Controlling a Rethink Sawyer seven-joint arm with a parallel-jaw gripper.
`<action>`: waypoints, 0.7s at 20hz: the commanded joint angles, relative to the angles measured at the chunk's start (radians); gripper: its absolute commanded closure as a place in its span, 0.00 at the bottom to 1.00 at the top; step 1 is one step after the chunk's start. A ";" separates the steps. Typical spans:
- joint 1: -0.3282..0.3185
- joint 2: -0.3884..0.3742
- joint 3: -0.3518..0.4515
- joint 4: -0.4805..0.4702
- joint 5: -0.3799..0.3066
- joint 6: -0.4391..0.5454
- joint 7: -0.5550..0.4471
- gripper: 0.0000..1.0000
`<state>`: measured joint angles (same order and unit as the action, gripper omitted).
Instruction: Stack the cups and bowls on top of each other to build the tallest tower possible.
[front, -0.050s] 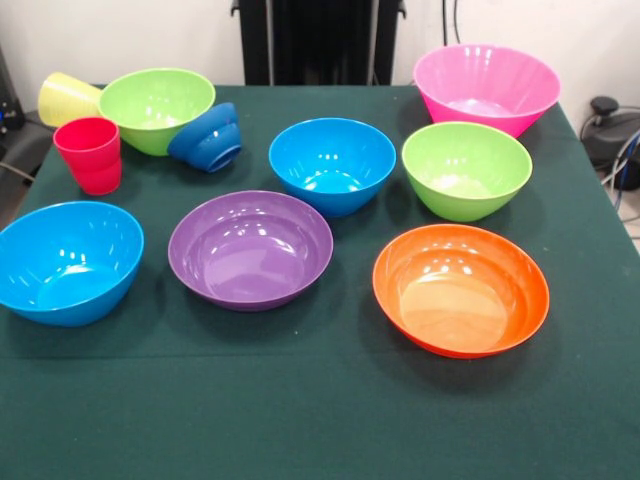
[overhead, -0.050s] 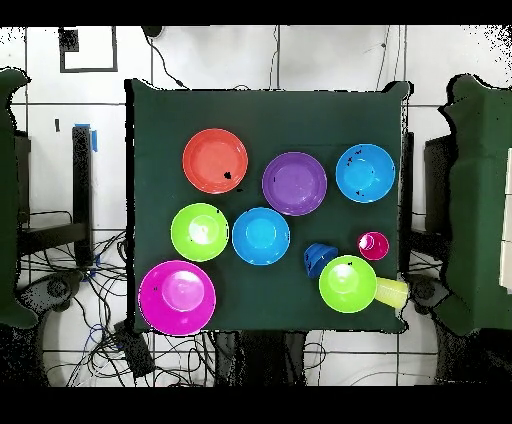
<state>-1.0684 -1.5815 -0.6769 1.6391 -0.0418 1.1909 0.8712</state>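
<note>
a green-clothed desk holds eight bowls spread out singly, pink bowl at a far corner, with the red cup upright and the yellow cup tipped over, so nothing looks stacked yet; no arm or jaws in view.

Green-clothed worktop carries eight glossy plastic bowls, none stacked. Small dark blue bowl tilted at ten o'clock; red plastic tumbler upright beside it.

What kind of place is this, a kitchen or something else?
Probably a robotics lab, not a kitchen: a green-clothed table of plastic bowls, a black pedestal behind it, loose cables on the tiled floor.
</note>
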 joint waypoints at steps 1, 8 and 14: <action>-0.017 -0.001 -0.018 0.260 -0.079 0.004 -0.423 0.00; -0.055 -0.002 -0.020 0.285 -0.077 -0.013 -0.466 0.00; -0.066 -0.027 -0.030 0.306 -0.053 -0.053 -0.497 0.00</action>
<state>-1.1437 -1.5827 -0.6770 1.6559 -0.0492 1.1737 0.7179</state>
